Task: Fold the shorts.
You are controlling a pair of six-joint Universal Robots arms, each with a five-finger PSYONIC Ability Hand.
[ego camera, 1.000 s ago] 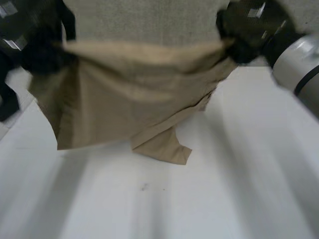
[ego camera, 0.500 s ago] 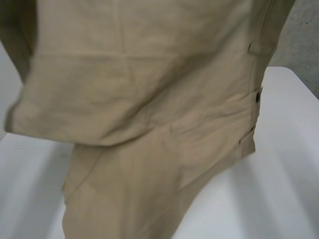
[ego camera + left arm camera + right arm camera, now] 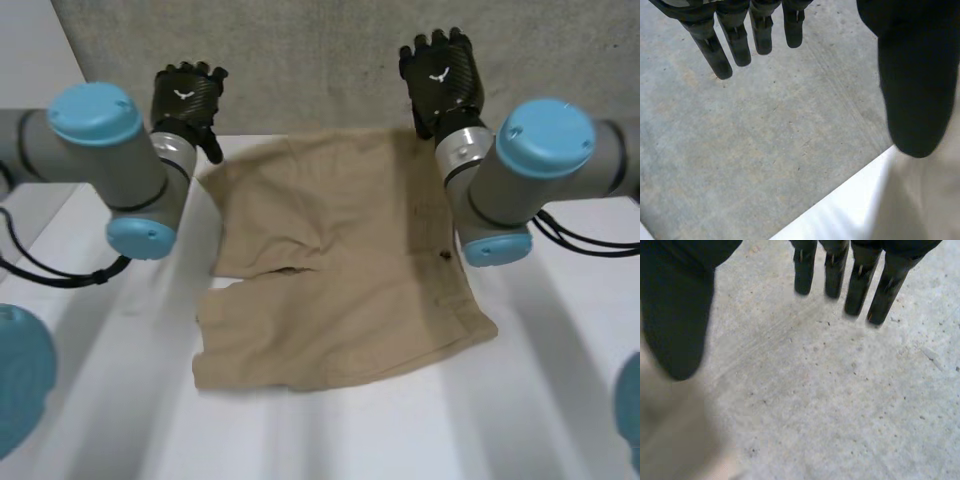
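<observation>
The tan shorts (image 3: 340, 270) are spread over the white table (image 3: 560, 400), waistband along the right side, both legs pointing left with a gap between them. My left hand (image 3: 185, 100) hovers past the shorts' far left corner, fingers (image 3: 735, 45) straight and apart from the thumb (image 3: 915, 90), holding nothing. My right hand (image 3: 442, 75) hovers past the far right corner, its fingers (image 3: 860, 280) also straight and empty. A strip of the shorts (image 3: 925, 200) shows beside the left thumb, and the shorts (image 3: 670, 430) blur in below the right thumb.
Grey concrete wall (image 3: 300, 60) lies beyond the table's far edge (image 3: 840, 200). Both arms reach over the table, the left elbow (image 3: 95, 115) and right elbow (image 3: 545, 140) flanking the shorts. Bare table surrounds the shorts at front and sides.
The shorts were held up in the air by both hands; now their near part lies on the table while the far edge is still dropping, and both hands have let go and stand open past the far edge.
</observation>
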